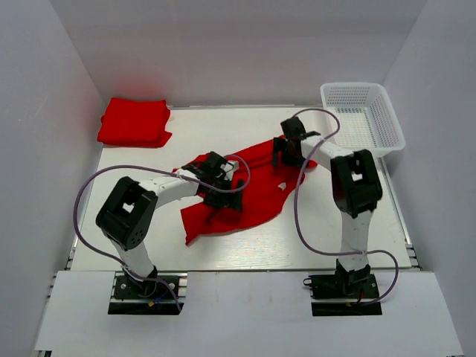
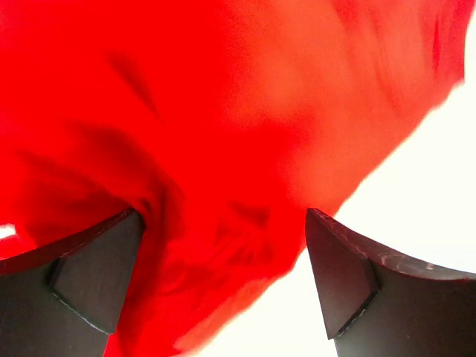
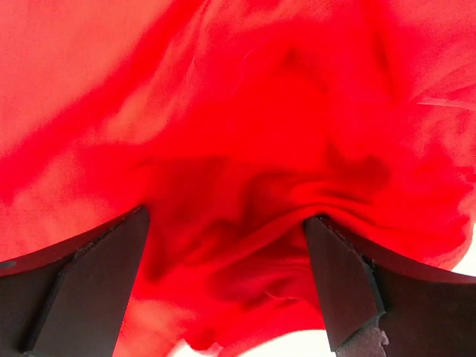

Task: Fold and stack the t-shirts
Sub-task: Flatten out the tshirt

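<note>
A loose, crumpled red t-shirt lies across the middle of the table, with a small white neck tag showing. Folded red t-shirts sit in a pile at the far left corner. My left gripper is down on the loose shirt's left part. In the left wrist view it stands open, with the shirt's edge lying between and beyond the fingers. My right gripper is over the shirt's far right end. In the right wrist view it is open too, with bunched red fabric between the fingers.
A white plastic mesh basket stands at the far right corner, close to the right arm. White walls close in the table on the left, back and right. Cables loop from both arms over the table.
</note>
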`<state>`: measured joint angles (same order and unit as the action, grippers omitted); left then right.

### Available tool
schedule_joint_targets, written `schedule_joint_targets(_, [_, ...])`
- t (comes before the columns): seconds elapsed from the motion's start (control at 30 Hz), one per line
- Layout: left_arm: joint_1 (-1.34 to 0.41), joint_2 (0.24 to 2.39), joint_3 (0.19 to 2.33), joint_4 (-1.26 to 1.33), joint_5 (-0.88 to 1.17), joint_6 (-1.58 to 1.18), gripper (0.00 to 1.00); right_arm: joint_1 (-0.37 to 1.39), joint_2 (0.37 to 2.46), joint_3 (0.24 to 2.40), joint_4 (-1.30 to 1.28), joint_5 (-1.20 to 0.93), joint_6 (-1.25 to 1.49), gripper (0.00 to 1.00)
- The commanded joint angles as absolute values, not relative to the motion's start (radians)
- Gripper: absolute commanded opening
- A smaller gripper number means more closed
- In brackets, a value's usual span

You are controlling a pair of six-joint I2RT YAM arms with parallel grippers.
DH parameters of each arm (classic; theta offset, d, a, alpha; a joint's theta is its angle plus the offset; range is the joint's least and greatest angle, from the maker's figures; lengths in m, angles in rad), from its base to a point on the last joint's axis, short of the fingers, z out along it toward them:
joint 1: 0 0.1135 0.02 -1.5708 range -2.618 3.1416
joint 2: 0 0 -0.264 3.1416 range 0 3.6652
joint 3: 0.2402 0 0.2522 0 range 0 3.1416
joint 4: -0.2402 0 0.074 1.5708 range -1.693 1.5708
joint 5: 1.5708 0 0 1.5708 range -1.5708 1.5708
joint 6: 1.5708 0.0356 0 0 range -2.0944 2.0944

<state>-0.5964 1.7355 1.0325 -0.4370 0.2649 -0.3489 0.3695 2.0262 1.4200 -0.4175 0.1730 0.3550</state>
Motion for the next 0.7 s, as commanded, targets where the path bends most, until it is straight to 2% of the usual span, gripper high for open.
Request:
schedule_joint_targets(0.0, [-0.689,1.808,1.055,-0.58,0.474,-0.38,1.0,0.344,2.157,1.622,-0.477,0.196,0.316,0.9])
schedule_joint_targets(0.23, [-0.814,1.913,1.322,-0.555,0.627,-0.301,1.0,0.328,2.377,1.983,-0.5,0.026,0.169,0.9])
schedule_joint_targets(0.37, [-0.824,1.985,1.547,-0.716,0.426,-0.256,1.0,0.314,2.393,2.062,-0.495,-0.025,0.121,0.9])
schedule_joint_targets(0.5, [-0.804,1.929,1.575,-0.787,0.278,-0.256,1.0,0.302,2.324,2.046,-0.492,-0.035,0.101,0.9])
schedule_joint_targets(0.67, [-0.804,1.836,1.575,-0.885,-0.032,-0.307,1.0,0.265,2.238,2.034,-0.537,-0.058,0.113,0.9])
